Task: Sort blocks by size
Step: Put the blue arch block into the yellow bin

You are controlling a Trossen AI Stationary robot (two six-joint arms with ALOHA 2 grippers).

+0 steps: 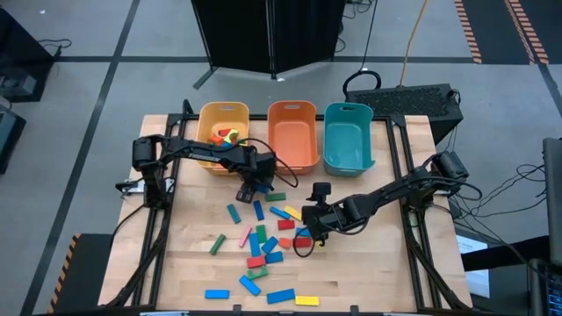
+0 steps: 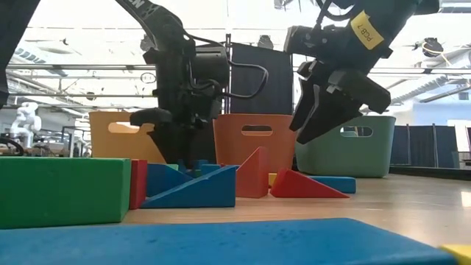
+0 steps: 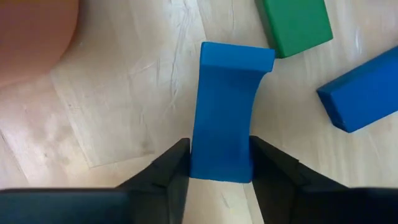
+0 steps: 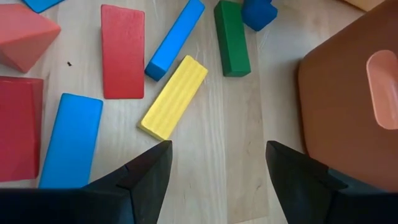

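A blue block (image 3: 227, 112) with waisted long sides is held tilted over the wooden table (image 1: 193, 263), in front of the orange bin (image 1: 292, 132). My left gripper (image 1: 248, 188) points straight down over it, its two fingers closed against the block's sides. My right gripper (image 1: 313, 232) hangs open above the table farther right, tilted down, with nothing between its fingers (image 4: 146, 177); a yellow bar (image 4: 174, 96) and a red block (image 4: 122, 50) lie ahead of it. Several more red, blue, green and yellow blocks lie scattered on the table (image 1: 263, 254). My left gripper pinches the blue block between its two fingers, on the two long sides near one end (image 3: 221, 165). The fingers (image 3: 176, 168) come from above, pointing down, and lie across the block. The block is held tilted, not flat on the table.
Yellow (image 1: 224, 132), orange and teal (image 1: 349, 136) bins stand in a row at the far edge; the yellow one holds a few blocks. A green block (image 3: 295, 25) and a blue bar (image 3: 364, 93) lie close to the held block. Bare wood shows at the table's left.
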